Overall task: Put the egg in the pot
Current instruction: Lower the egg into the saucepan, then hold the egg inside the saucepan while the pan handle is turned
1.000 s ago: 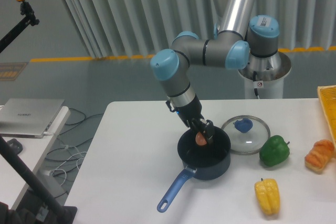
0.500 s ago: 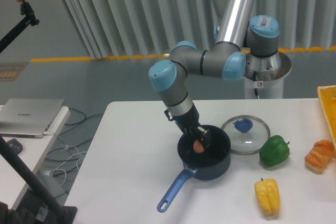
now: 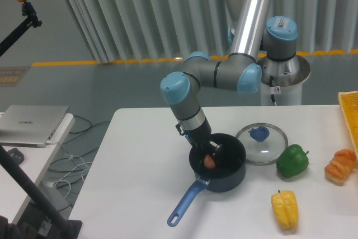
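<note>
The dark navy pot (image 3: pixel 230 176) with its long light-blue handle (image 3: pixel 184 202) stands on the white table. My gripper (image 3: pixel 210 158) reaches down into the pot from the upper left. The small brown-orange egg (image 3: pixel 209 162) sits between the dark fingertips, low inside the pot and close to its bottom. The gripper looks shut on the egg, though the fingers blend with the dark interior.
A glass lid with a blue knob (image 3: pixel 260 136) lies right of the pot. A green pepper (image 3: pixel 292 160), a yellow pepper (image 3: pixel 285 209) and an orange bread-like item (image 3: pixel 340 165) lie further right. A yellow crate edge (image 3: pixel 350 110) is at the far right. A laptop (image 3: pixel 31 123) rests on a side table to the left.
The gripper has gone down and slightly left into the pot, carrying the egg from rim height to near the bottom. The pot and the other objects have not moved.
</note>
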`<state>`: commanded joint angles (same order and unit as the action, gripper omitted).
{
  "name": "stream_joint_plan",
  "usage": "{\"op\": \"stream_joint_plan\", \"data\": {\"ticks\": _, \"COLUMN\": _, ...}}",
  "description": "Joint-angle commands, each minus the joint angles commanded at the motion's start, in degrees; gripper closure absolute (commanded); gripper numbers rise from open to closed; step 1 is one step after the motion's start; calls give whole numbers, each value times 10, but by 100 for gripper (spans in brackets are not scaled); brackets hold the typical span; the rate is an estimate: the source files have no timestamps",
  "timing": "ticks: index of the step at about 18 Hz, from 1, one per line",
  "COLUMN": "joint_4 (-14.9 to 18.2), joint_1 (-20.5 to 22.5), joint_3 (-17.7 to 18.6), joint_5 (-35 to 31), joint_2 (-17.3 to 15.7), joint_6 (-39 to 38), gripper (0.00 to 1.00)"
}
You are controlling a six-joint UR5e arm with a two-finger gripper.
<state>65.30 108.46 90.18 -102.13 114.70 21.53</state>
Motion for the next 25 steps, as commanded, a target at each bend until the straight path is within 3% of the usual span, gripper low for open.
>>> {"op": "stream_joint_plan", "data": {"ticks": 25, "joint_4": -4, "joint_1": 5, "joint_3": 7, "joint_5": 6, "joint_2": 11, "joint_6": 1, "gripper": 94}}
